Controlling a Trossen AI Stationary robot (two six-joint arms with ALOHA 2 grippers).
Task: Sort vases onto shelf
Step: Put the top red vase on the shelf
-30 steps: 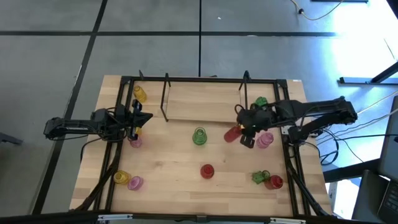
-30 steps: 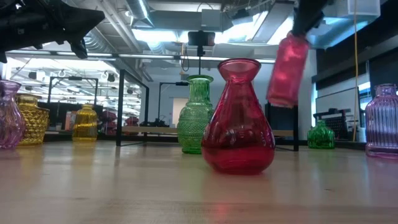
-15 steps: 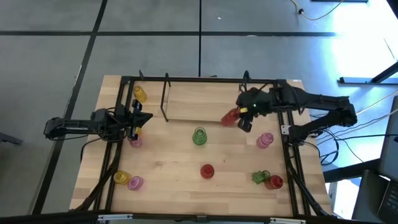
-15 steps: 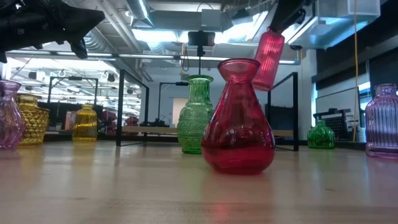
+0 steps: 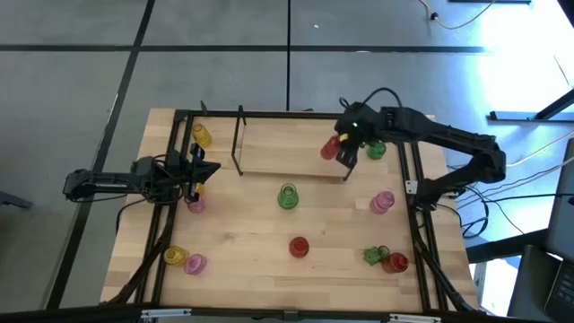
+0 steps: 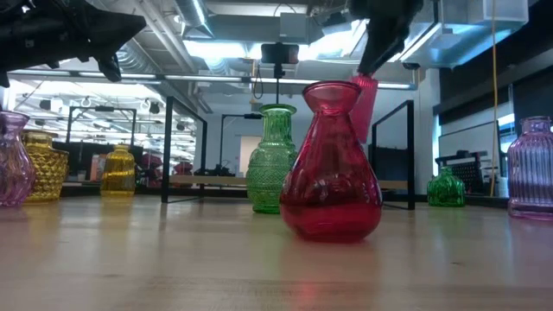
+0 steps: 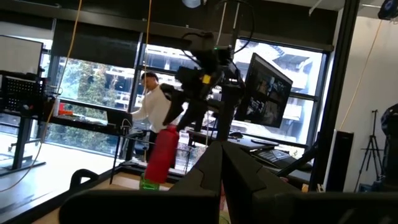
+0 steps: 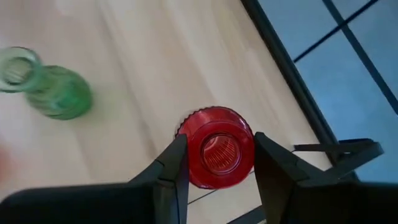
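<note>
— How far along is the sorting, seen from above?

— Barely begun. In the high view my right gripper (image 5: 345, 151) is clamped on a small ribbed red glass vase (image 5: 331, 148), held over the right end of the low light-wood shelf with black end frames (image 5: 278, 148), upper centre of the frame. Nothing stands on that board yet, as far as I can tell. My left gripper (image 5: 199, 170) waits at the left, fingers together, holding nothing.

— And what is left?

— Nearly everything: a green glass vase (image 5: 287, 196) at centre, a red bulbous vase (image 5: 299, 246) below it, a pink vase (image 5: 382, 201) to the right, and more in the corners.

— From table height?

— In the low view the red bulbous vase (image 6: 330, 164) fills the centre, the tall green one (image 6: 275, 158) stands behind it, and the held red vase (image 6: 364, 105) hangs tilted, upper right of centre, clear of any surface.

— Your left wrist view?

— My closed fingers (image 7: 219, 168) sit low in the frame; the other arm carries the red vase (image 7: 163, 154) left of centre. A person (image 7: 157, 106) stands in the room behind.

— Your right wrist view?

— The red vase (image 8: 216, 148) sits between my two fingers (image 8: 171, 168), lower centre, mouth toward the camera, pale wood below. Another green vase (image 8: 48, 90) stands at the upper left.
</note>
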